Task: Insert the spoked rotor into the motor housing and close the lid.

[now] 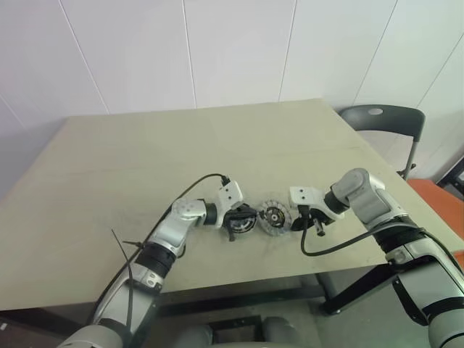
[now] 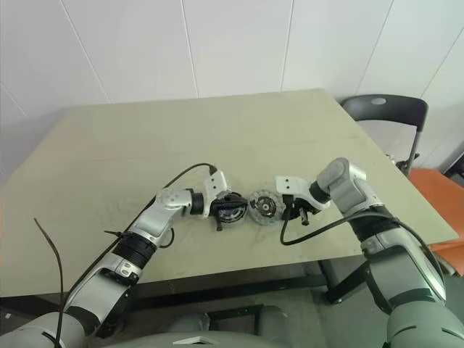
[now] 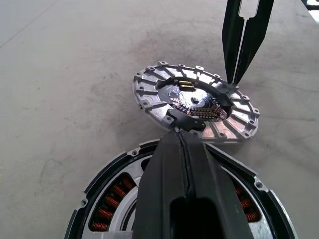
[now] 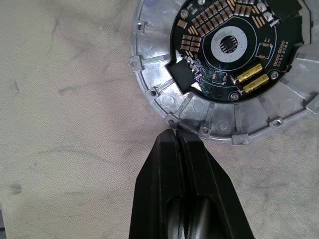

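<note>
The motor housing (image 1: 243, 220), a black-rimmed ring with copper windings (image 3: 107, 211), lies near the table's front edge. My left gripper (image 3: 180, 133) lies across its top, shut with nothing between the fingers, and covers its centre. Just to the right lies the lid (image 1: 275, 216), a grey ribbed disc (image 3: 149, 89) with a circuit board showing in its middle. My right gripper (image 4: 174, 132) is shut and points down, its tips touching the lid's rim (image 4: 164, 99) on the side away from the housing. The spoked rotor is seated in the housing.
The beige table (image 1: 181, 145) stretches away behind the parts. A black chair (image 1: 380, 119) stands past its far right corner, with an orange surface (image 1: 435, 199) beside the right edge. Black cables (image 1: 337, 246) trail from both wrists.
</note>
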`<state>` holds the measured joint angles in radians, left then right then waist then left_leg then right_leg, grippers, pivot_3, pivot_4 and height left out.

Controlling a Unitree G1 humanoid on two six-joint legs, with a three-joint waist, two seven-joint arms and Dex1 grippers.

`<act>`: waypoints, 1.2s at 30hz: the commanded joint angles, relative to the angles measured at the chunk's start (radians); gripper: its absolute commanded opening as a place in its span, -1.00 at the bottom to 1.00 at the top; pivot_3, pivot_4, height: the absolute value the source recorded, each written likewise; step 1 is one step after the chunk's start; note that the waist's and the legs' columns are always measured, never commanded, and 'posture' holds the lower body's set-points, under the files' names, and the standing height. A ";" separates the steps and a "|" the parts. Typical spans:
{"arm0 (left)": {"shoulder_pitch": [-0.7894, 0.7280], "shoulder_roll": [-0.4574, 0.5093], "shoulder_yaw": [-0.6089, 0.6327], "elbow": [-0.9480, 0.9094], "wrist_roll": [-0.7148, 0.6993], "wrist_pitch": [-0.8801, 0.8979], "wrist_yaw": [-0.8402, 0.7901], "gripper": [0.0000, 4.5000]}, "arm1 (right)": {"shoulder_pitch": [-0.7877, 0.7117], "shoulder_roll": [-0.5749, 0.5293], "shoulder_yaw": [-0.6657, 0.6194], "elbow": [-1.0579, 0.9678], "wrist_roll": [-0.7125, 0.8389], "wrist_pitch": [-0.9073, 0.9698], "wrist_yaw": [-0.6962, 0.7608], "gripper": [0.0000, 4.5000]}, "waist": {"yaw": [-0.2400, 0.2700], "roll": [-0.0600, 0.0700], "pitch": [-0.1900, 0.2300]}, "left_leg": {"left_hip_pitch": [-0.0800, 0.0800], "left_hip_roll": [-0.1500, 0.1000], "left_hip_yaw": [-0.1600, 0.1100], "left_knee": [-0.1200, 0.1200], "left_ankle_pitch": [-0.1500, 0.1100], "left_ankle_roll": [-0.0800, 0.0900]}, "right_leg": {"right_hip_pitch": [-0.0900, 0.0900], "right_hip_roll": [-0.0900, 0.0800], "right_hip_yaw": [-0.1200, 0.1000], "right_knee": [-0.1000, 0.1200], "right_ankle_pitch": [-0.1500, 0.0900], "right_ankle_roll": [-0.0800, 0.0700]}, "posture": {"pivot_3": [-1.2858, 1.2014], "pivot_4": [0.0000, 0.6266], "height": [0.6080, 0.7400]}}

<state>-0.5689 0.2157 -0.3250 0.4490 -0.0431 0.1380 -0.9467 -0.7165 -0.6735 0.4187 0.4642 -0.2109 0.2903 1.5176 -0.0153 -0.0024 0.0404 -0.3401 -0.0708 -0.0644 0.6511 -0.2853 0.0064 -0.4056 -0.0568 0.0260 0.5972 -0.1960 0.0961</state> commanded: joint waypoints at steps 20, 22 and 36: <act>-0.103 0.127 0.043 -0.273 -0.061 0.208 -0.093 -1.00 | -0.010 0.021 -0.003 -0.024 0.029 0.003 -0.007 -0.98 | -0.003 -0.001 0.001 | 0.000 0.000 0.000 -0.001 0.000 0.000 | 0.000 0.000 0.000 0.000 0.000 0.000 | 0.03 -1.00 1.00; -0.084 0.141 0.033 -0.287 -0.061 0.226 -0.103 -1.00 | -0.010 0.020 -0.003 -0.021 0.028 0.002 -0.008 -0.98 | -0.002 -0.001 0.001 | 0.000 0.000 0.000 0.000 0.000 0.000 | 0.000 0.000 0.000 0.000 0.000 0.000 | 0.03 -1.00 1.00; -0.007 0.163 0.018 -0.370 -0.066 0.282 -0.094 -1.00 | -0.007 0.012 -0.003 -0.020 0.028 -0.003 -0.013 -0.98 | -0.001 -0.001 0.001 | 0.000 0.000 0.000 0.000 0.000 0.000 | 0.000 0.000 0.000 0.000 -0.001 -0.002 | 0.03 -1.00 1.00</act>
<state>-0.5615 0.3722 -0.3106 0.1197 -0.0942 0.4118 -1.0415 -0.7151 -0.6723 0.4188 0.4641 -0.2025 0.2976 1.5073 -0.0167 -0.0033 0.0413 -0.3405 -0.0708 -0.0645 0.6509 -0.2853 0.0064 -0.4059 -0.0572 0.0263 0.5972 -0.1971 0.0942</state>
